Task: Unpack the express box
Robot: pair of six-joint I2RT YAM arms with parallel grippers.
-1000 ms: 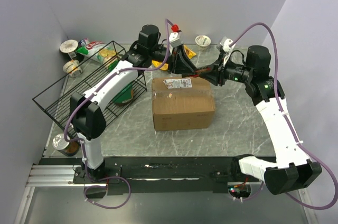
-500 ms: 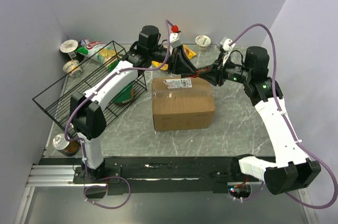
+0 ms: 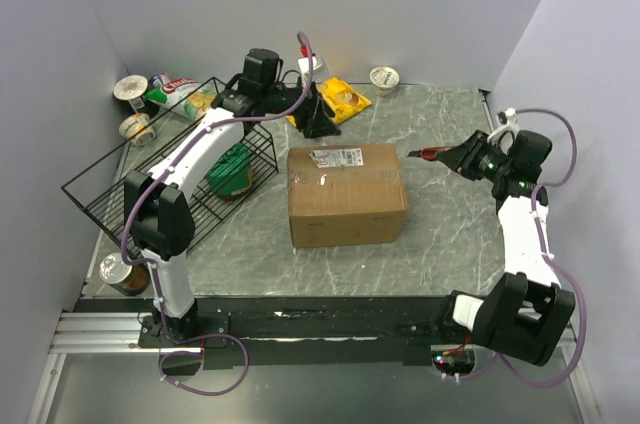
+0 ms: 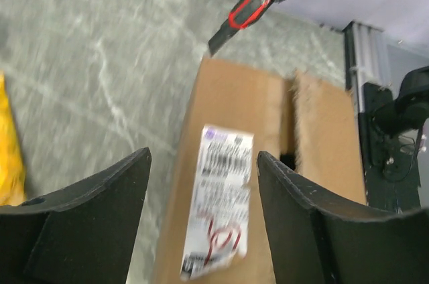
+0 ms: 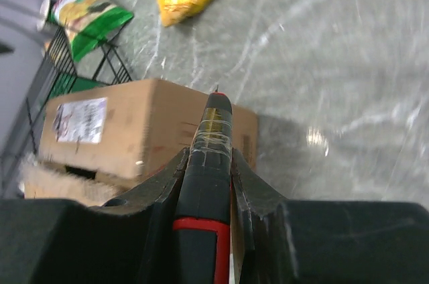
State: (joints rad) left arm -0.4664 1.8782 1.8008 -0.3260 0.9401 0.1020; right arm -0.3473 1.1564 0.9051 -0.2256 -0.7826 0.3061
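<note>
Left gripper (image 4: 202,157) and right gripper (image 5: 208,153) retreat from the box (image 3: 347,194).
Right clamps the knife (image 5: 214,120) aside; left gapes empty, likely for flaps.

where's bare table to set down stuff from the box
Bare tabletop: the near strip in front of the express box, and to its right, under the right claw holding the cutter. Crowded: back left, with the wire basket, snack bag, cups, and the open left claw by the yellow bag.
</note>
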